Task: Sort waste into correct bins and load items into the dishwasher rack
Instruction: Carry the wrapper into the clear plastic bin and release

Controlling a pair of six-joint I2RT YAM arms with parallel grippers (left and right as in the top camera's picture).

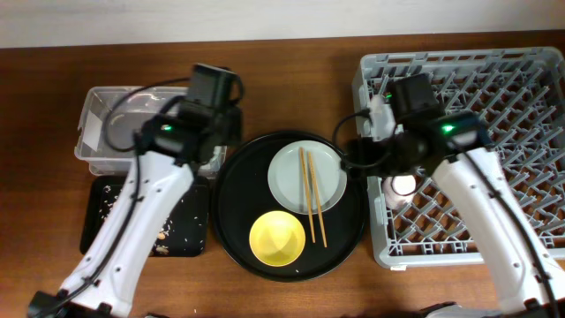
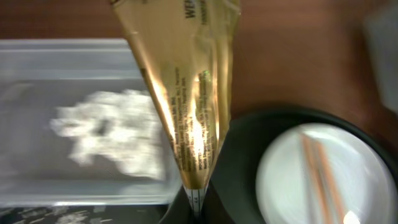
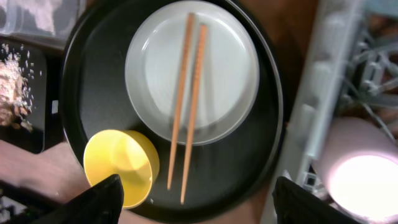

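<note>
- The left gripper [image 2: 196, 209] is closed on the narrow end of the brown-gold wrapper [image 2: 186, 93]. The wrapper fans out from the pinch and fills the middle of the left wrist view.
- The wrapper hangs over the right-hand end of the clear tub [image 2: 74, 45], where white napkins [image 2: 112, 134] lie on the floor.
- The right gripper [image 3: 198, 182] is spread wide, a finger at each lower corner of its view. It holds nothing and touches nothing.
- Under it lies the round tray [image 3: 99, 93] with the pale plate [image 3: 155, 74], the chopsticks [image 3: 181, 93] laid across the plate, and the yellow bowl [image 3: 121, 165] just beside the plate.
- Only the left wrist view shows the wrapper; from overhead the arm hides it.
- The right wrist view shows the pink cup [image 3: 360, 171] standing upside down in the rack [image 1: 494, 79], near its left wall.
- Overhead alone takes in the whole table [image 1: 291, 79]. The shallow black tray [image 1: 190, 221], strewn with food scraps [image 3: 12, 81], sits below the tub.
</note>
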